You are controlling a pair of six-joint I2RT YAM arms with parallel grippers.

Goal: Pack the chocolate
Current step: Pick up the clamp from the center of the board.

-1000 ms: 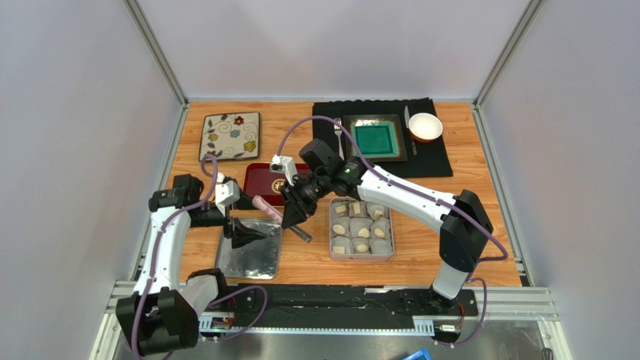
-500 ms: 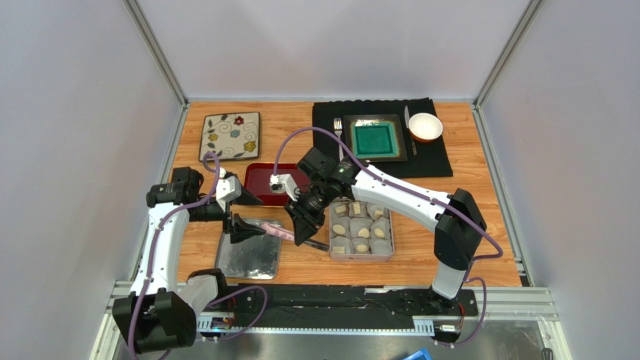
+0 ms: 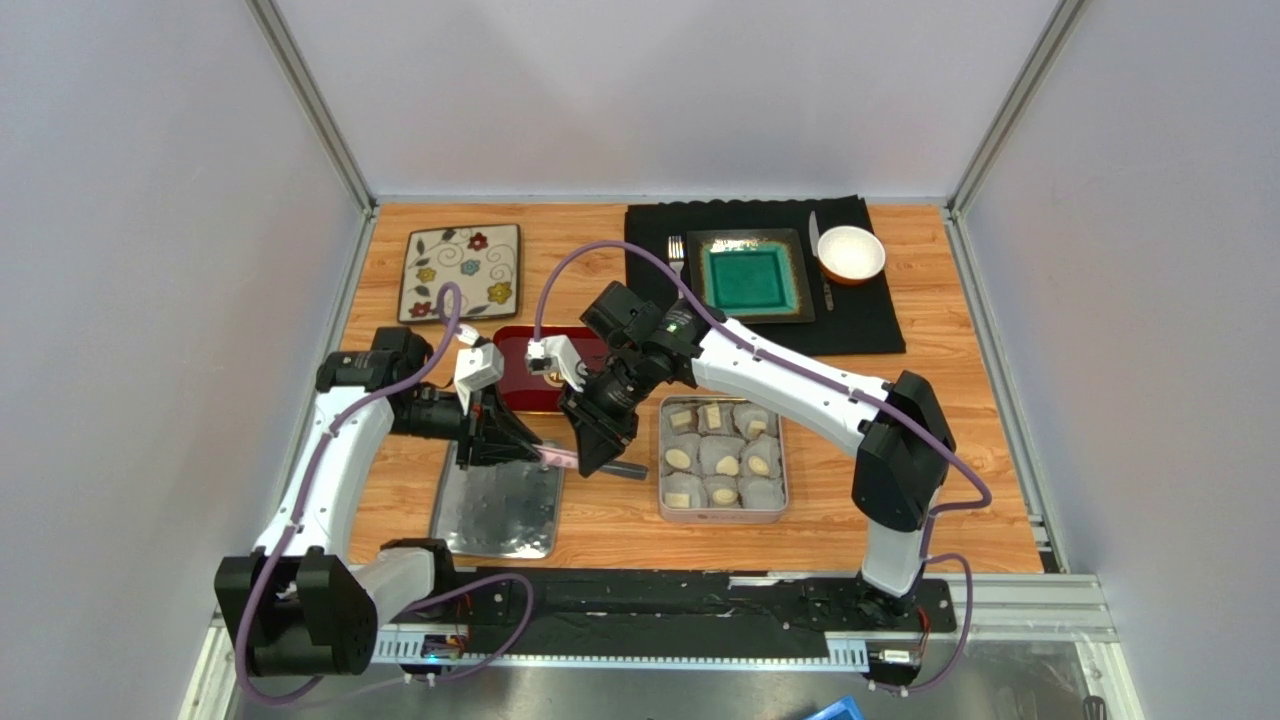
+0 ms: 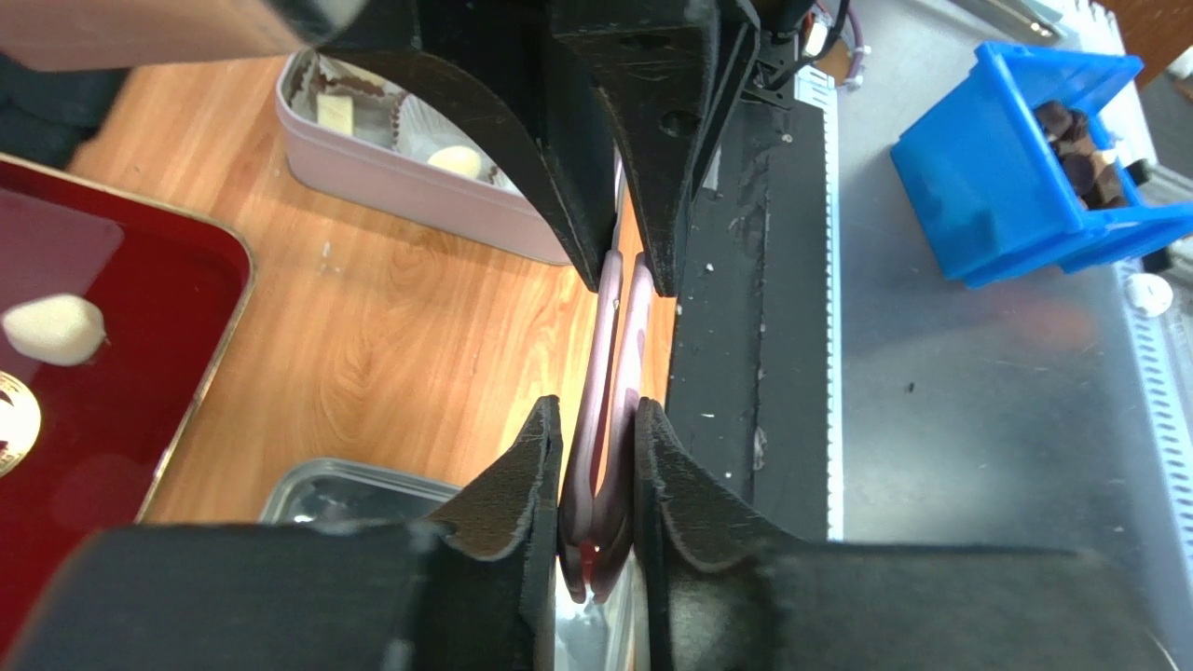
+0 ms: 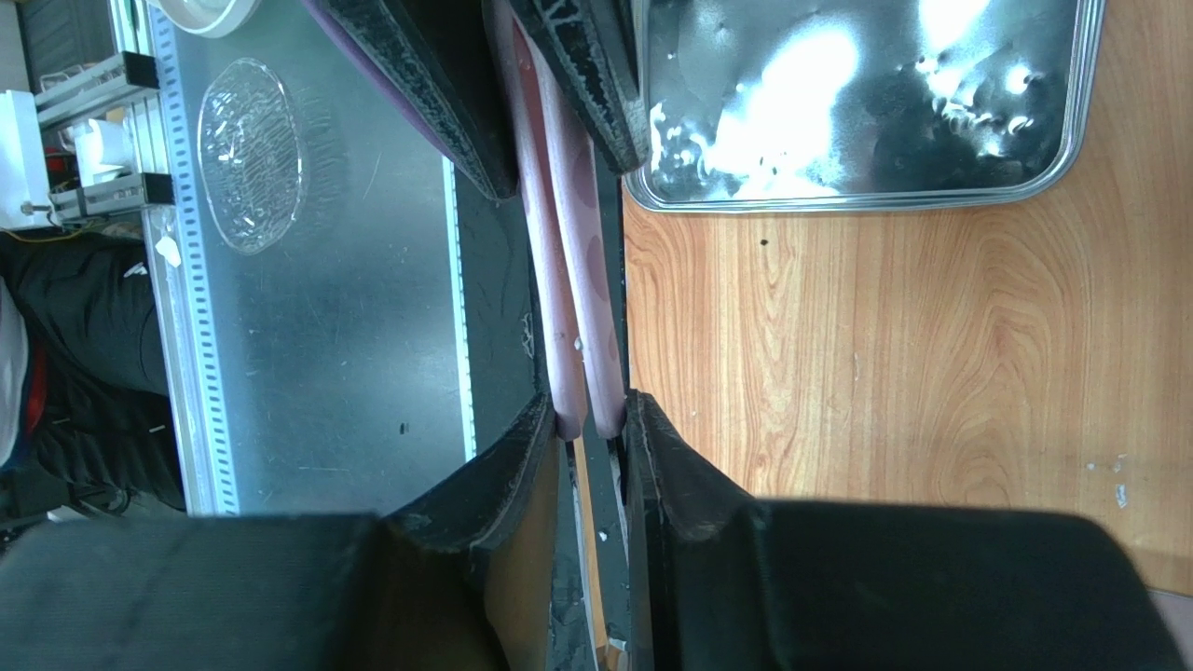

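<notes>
Several cream chocolate lumps sit in paper cups inside a grey tin right of centre. One more chocolate lies on the red tray. Pink tongs hang level above the table between both arms. My left gripper is shut on the tongs' folded end. My right gripper is shut on the middle of the tongs, just left of the tin.
The tin's silver lid lies on the table under the left gripper. A floral plate is at the back left. A black mat with a green dish and a white bowl is at the back right. A blue bin sits beyond the table's front rail.
My left gripper has gone from wide open to shut on the tongs' folded end. The right arm turned the tongs a little, still gripping them.
</notes>
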